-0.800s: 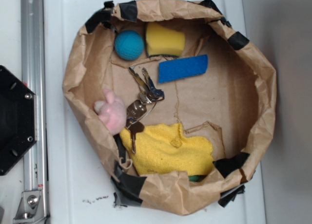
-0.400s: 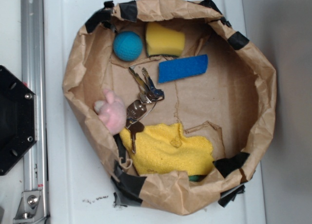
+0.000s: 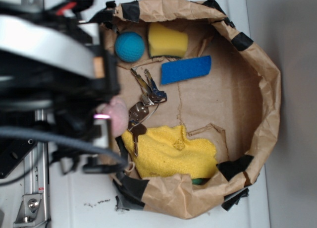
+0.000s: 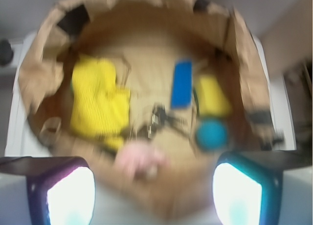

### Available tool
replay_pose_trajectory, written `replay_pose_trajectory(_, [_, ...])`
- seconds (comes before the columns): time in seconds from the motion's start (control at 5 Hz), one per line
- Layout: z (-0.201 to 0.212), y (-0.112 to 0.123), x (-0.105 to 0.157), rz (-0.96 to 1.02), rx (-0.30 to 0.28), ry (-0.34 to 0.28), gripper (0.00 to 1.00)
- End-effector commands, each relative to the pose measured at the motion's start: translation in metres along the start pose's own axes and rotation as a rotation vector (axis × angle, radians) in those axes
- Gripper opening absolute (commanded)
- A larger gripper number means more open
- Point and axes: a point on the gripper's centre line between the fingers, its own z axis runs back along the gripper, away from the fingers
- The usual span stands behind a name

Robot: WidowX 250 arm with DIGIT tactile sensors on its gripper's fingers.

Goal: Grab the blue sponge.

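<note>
Newly arrived, the black-and-silver robot arm [image 3: 49, 84] overhangs the brown paper basket's rim [image 3: 270, 89]; its gripper [image 4: 155, 186] stands spread; well ahead lies the flat bright-blue rectangular sponge [image 3: 186, 70], untouched.

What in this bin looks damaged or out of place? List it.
The paper bag bin is crumpled, patched with black tape, and its floor is torn. A green object lies mostly hidden under the yellow cloth. The blue sponge lies flat, unobstructed.

Robot lab bench: white tabletop [image 3: 79, 198], aluminium rail [image 3: 30, 188] behind my gripper, a taped brown paper bin [image 3: 270, 96] ahead of it holding assorted test objects: sponges, keys [image 3: 146, 96], cloth [image 3: 171, 151]
</note>
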Motion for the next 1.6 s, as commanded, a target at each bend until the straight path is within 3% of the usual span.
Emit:
replay_pose_trajectory(0.0, [-0.083, 0.021, 0.043, -0.031, 0.03, 0.072, 1.0])
replay_pose_trajectory(0.4, [-0.14, 0.054, 0.038, -0.023, 0.053, 0.175, 1.0])
replay_pose_trajectory(0.6, [-0.145, 0.068, 0.034, -0.001, 0.053, 0.181, 1.0])
replay_pose_trajectory(1.0, [-0.164, 0.061, 0.045, -0.059, 0.058, 0.192, 1.0])
replay_pose_trajectory(1.2, [-0.17, 0.057, 0.042, -0.064, 0.042, 0.207, 1.0])
replay_pose_trajectory(1.4, [-0.169, 0.043, 0.053, -0.12, 0.002, 0.173, 1.0])
